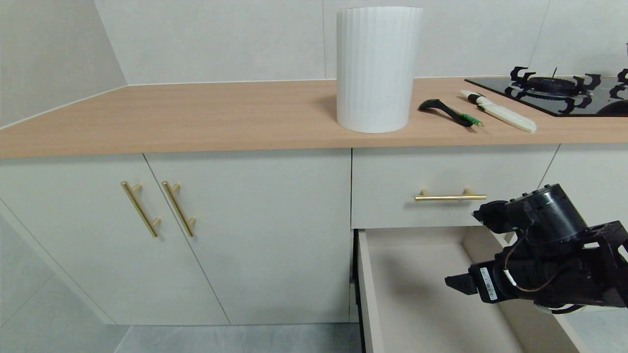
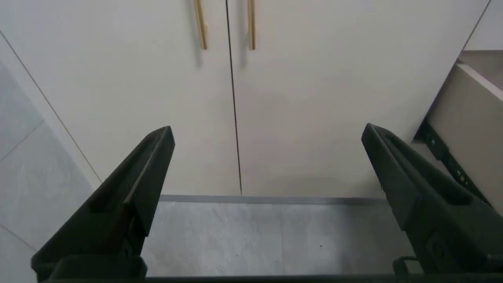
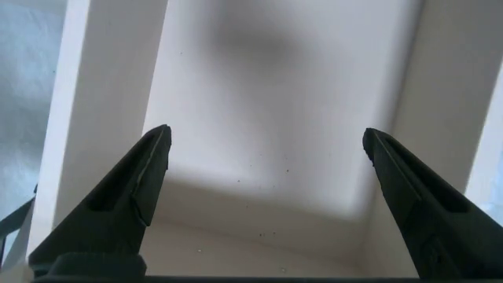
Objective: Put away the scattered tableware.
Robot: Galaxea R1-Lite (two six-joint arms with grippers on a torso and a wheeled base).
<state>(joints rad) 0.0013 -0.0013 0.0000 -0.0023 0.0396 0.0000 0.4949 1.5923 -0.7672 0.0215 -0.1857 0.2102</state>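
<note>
Head view, tableware: white knife (image 1: 500, 115) and green-tipped black utensil (image 1: 449, 113) lay far right on the countertop (image 1: 196, 117); judged light, stiff, flat-lying, best held by the handles.
Head view, containers: open drawer (image 1: 365, 284) below showed no contents; ribbed white container (image 1: 377, 68) hid its inside.
Left wrist view: left gripper (image 2: 263, 141) jaws stood apart, empty, before cabinet doors (image 2: 314, 102).
Right wrist view: right gripper (image 3: 263, 141) jaws stood apart, empty, over the drawer.

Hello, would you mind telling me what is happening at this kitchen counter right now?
The robot is tidying tableware. Its right gripper hangs open and empty over the pulled-out drawer, which holds nothing visible. The left gripper, also open, faces the cabinet doors. A white knife and a black-handled utensil lie on the countertop beside a white ribbed container.
</note>
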